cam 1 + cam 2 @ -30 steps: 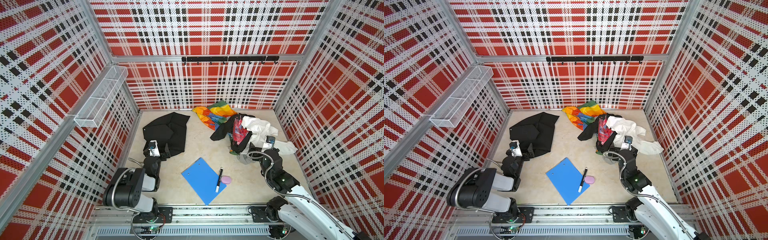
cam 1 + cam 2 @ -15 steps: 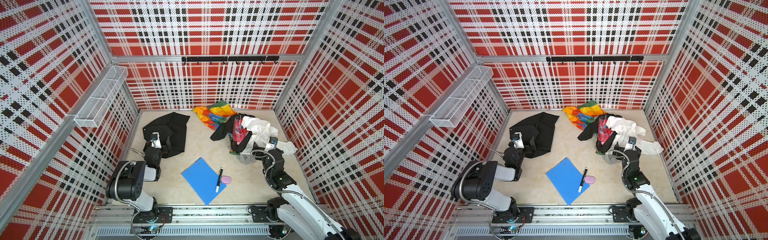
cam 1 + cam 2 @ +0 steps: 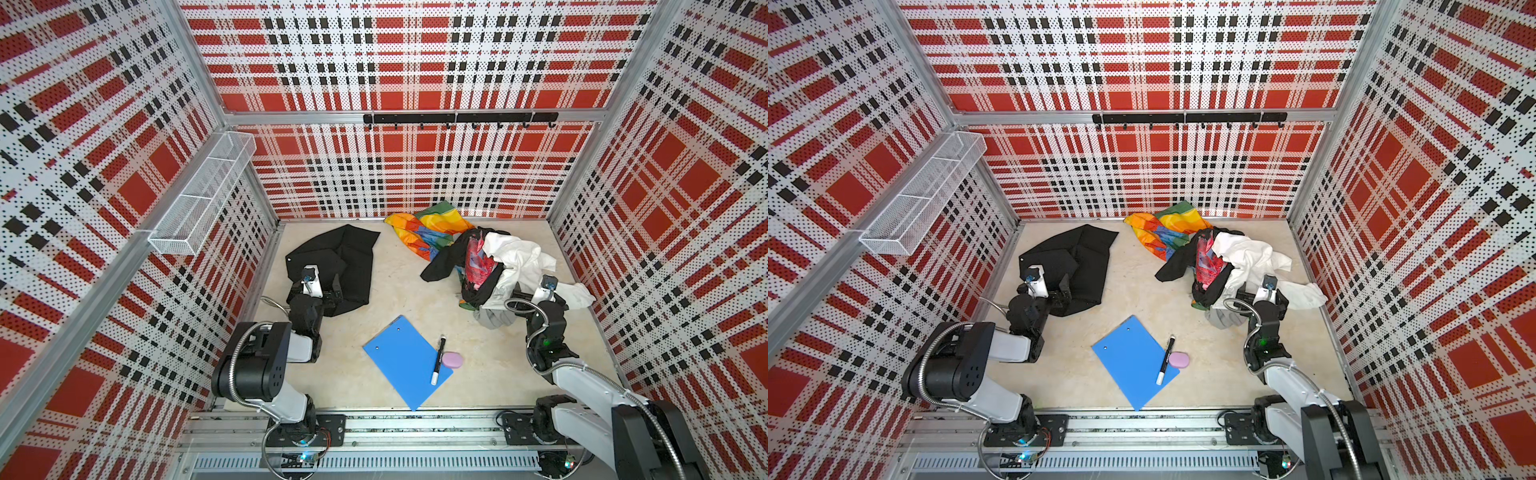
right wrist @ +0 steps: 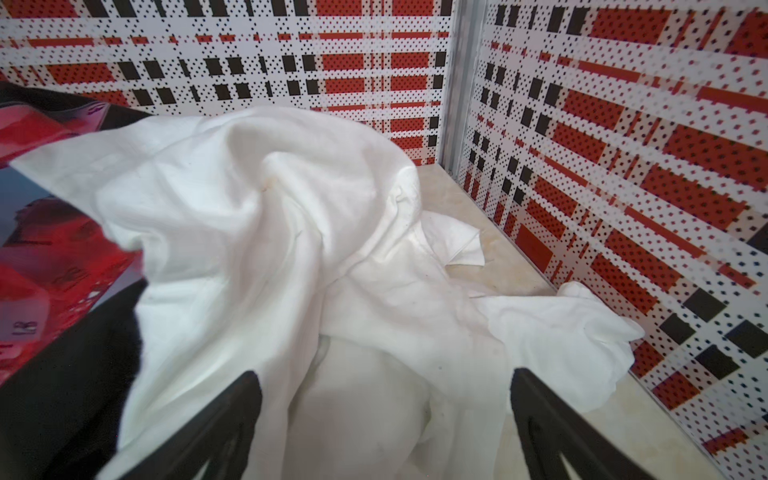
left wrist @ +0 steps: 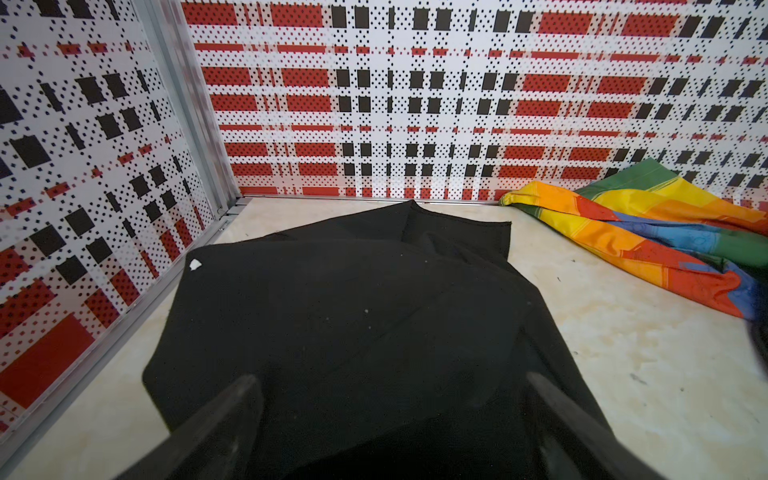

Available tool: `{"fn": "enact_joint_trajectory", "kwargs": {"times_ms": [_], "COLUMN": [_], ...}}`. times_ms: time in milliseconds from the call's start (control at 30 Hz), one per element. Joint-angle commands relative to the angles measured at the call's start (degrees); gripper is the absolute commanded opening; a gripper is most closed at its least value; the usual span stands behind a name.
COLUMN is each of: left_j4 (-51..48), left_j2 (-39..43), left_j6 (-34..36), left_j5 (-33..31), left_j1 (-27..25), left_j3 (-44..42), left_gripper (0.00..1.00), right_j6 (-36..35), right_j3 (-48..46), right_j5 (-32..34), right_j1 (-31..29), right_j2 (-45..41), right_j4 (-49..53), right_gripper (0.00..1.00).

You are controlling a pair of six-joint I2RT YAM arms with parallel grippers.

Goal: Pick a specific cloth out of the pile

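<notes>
Lying beyond the blue clipboard [image 3: 399, 359], to its left, the cloth [image 3: 349, 257] sat well apart from the pile [image 3: 519, 257] beyond its right. The left gripper [image 5: 390, 376] and right gripper [image 4: 384, 374] both gaped empty; lifting straight off would likely avoid snagging fabric. A marker [image 3: 438, 359] and pink eraser [image 3: 452, 360] at the clipboard's edge blocked nothing.

Bare floor [image 3: 399, 286] between cloth [image 3: 353, 262] and pile [image 3: 498, 266]
</notes>
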State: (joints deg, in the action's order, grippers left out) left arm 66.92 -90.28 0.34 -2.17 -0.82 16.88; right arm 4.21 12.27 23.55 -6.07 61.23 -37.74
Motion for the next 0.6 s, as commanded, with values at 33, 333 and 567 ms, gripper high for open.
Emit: {"fn": "enact_joint_trajectory", "kwargs": {"times_ms": [33,333,567], "left_j4": [0.7,0.7,0.7], "left_j2": [0.1,0.2,0.2], "left_j6": [0.7,0.7,0.7], "left_j5": [-0.6,-0.8,-0.8], "left_j1": [-0.3,-0.3,-0.3], "left_j3": [-0.4,-0.4,-0.4], "left_gripper": [0.99,0.99,0.99], "right_j6": [-1.1,-3.3,-3.3], "right_j3": [-3.0,-2.9,-2.6], "right_j5": [-0.8,-1.1,-3.9], "right_j1": [1.6,3.1,4.0], "right_j2": [2.3,14.9,22.5], "right_j4": [-14.2,-29.5,-37.7], "right_gripper": [1.00,1.00,1.00]}}
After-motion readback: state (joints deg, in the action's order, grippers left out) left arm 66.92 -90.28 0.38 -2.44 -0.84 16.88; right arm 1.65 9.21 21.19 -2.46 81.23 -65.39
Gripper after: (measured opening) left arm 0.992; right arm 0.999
